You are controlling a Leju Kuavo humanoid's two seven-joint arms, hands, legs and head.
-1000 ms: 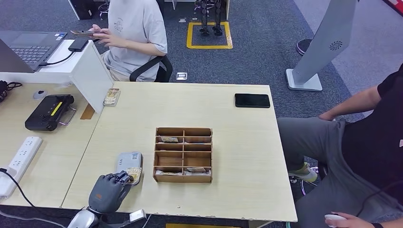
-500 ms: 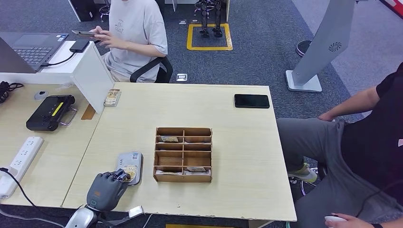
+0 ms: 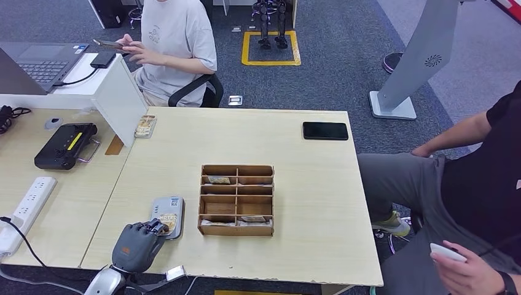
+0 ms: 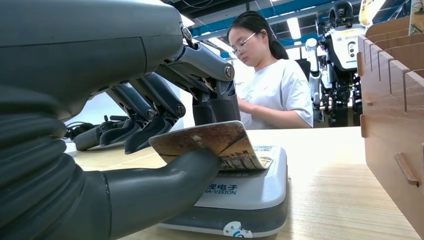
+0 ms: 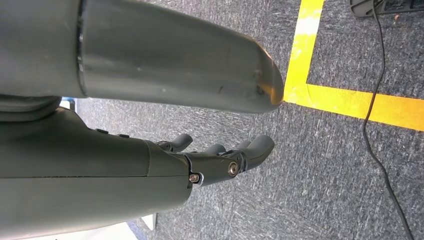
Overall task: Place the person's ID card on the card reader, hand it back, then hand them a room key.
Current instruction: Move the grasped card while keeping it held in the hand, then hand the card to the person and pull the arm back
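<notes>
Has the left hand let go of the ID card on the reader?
No, the left hand pinches the ID card between thumb and fingers above the card reader.

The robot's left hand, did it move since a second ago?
Yes, a little. The left hand lowered slightly at the card reader, still pinching the ID card.

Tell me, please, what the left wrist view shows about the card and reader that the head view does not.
Left wrist view alone: the ID card is pinched between thumb and fingers, tilted, its far edge on the card reader. Head view alone: the black phone at the table's far corner. Both: the left robot hand, reader and wooden organizer.
</notes>
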